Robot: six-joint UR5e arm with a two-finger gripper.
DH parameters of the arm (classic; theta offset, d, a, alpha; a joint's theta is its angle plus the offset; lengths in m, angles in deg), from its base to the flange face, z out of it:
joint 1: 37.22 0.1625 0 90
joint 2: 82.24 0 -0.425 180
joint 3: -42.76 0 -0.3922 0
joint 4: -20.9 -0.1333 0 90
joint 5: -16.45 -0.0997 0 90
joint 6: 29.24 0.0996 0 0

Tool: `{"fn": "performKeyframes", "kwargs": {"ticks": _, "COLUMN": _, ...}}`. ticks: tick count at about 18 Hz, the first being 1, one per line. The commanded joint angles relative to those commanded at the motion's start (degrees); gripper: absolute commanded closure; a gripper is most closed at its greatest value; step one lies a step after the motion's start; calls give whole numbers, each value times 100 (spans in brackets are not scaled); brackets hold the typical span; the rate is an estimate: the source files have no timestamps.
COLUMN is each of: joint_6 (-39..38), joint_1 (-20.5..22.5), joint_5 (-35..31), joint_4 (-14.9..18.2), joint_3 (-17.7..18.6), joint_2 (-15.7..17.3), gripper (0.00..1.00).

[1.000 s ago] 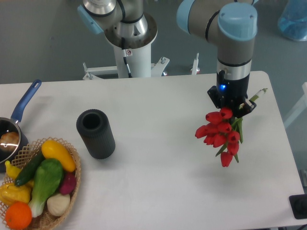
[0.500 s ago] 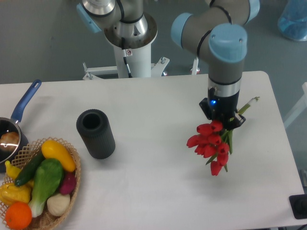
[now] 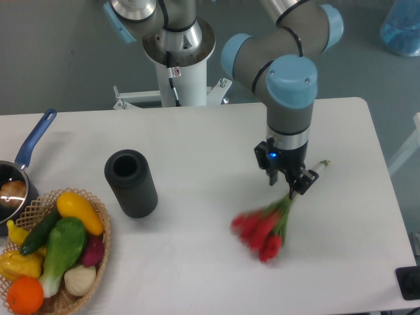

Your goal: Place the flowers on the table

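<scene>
The white table (image 3: 197,151) is cut off at the left and bottom edges, and one arm (image 3: 289,79) is seen above it, its upper links running out of the top of the view. One gripper (image 3: 291,182) hangs from the wrist; its fingertips are largely hidden behind the gripper body, but the red tulip bunch (image 3: 262,230) is seen falling away below it, released. The bunch is blurred — single blooms cannot be counted — and is low over the right half of the table; whether the heads are touching the surface cannot be told. One wicker basket of vegetables (image 3: 98,275) is cropped at the lower left corner. One black cylindrical vase (image 3: 130,182) stands well left of the flowers. One blue-handled saucepan (image 3: 26,157) is half cut off at the left edge.
</scene>
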Motion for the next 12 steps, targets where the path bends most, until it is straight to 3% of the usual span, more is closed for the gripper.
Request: {"fn": "performKeyframes", "kwargs": {"ticks": 12, "joint_6": 44, "joint_1": 44, "joint_5": 290, "joint_4": -273, "joint_3": 149, "joint_2": 9, "gripper": 0}}
